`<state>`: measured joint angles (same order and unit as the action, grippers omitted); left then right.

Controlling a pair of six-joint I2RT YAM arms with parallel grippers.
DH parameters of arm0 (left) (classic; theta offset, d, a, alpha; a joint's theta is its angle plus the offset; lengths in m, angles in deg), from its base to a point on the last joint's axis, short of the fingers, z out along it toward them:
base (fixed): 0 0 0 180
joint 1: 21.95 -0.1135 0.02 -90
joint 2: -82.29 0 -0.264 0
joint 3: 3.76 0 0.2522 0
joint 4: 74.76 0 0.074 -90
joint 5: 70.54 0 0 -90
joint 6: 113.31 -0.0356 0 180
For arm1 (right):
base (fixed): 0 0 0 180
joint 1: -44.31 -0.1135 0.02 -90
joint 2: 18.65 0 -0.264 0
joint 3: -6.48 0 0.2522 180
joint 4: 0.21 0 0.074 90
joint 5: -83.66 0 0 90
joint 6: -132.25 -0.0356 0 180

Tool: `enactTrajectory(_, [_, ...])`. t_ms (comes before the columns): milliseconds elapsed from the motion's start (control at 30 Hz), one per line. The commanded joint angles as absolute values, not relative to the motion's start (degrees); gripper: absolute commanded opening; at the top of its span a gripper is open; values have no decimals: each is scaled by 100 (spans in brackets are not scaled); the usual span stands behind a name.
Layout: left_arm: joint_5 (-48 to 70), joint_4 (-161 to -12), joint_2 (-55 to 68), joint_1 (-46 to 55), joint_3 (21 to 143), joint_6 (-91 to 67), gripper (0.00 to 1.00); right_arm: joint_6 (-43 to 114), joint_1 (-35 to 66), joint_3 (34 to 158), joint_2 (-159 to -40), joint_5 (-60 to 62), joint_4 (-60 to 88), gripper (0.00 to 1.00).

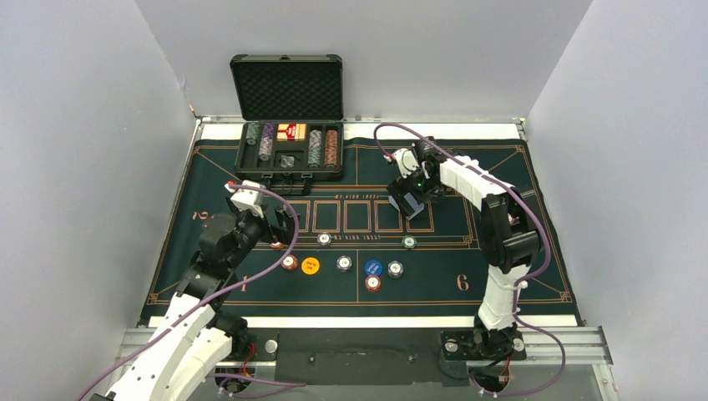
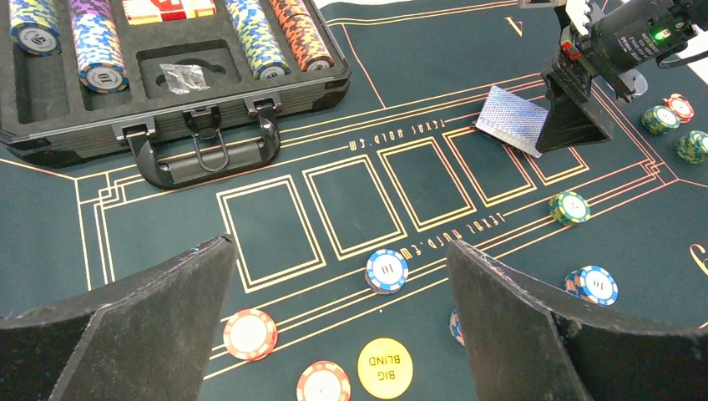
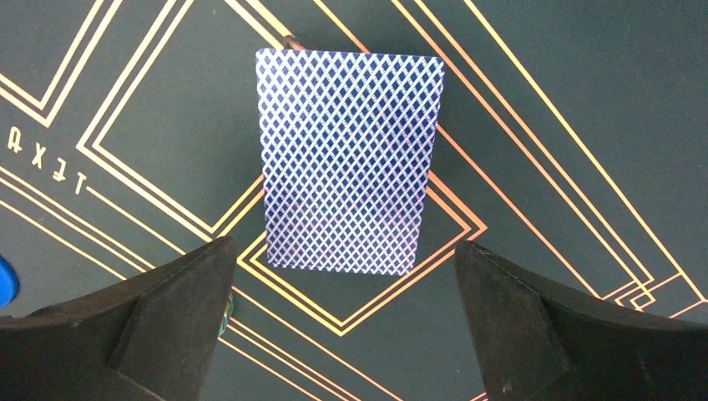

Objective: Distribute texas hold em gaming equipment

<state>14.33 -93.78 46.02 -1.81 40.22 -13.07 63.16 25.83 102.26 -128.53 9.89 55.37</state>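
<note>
A blue-backed playing card (image 3: 349, 159) lies flat on the green mat, over the corner of a gold-outlined box. My right gripper (image 3: 342, 246) hovers over it, open, with nothing between its fingers; it shows too from above (image 1: 409, 200). My left gripper (image 2: 340, 246) stands open and empty above the mat's left half (image 1: 281, 224). Below it lie a blue-white chip (image 2: 387, 270), two red chips (image 2: 249, 333), and a yellow Big Blind disc (image 2: 385, 368). The left wrist view also shows the card (image 2: 511, 119). A blue disc (image 1: 372, 267) and several more chips sit mid-mat.
The open black case (image 1: 288, 163) stands at the back left of the mat, holding rows of chips (image 2: 95, 50) and red card boxes (image 1: 291, 131). Grey walls close in on the left, back and right. A green chip (image 2: 569, 207) lies in front of the card boxes' outlines.
</note>
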Motion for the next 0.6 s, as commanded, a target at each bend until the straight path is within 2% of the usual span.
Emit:
enactTrajectory(0, [1479, -9196, 4579, -216, 4208, -1372, 97, 6179, 2535, 10525, -12871, 872, 5515, 100])
enactTrajectory(567, [1460, -9184, 4547, -227, 4208, -1387, 97, 5827, 2417, 10636, -13265, 496, 5371, 99])
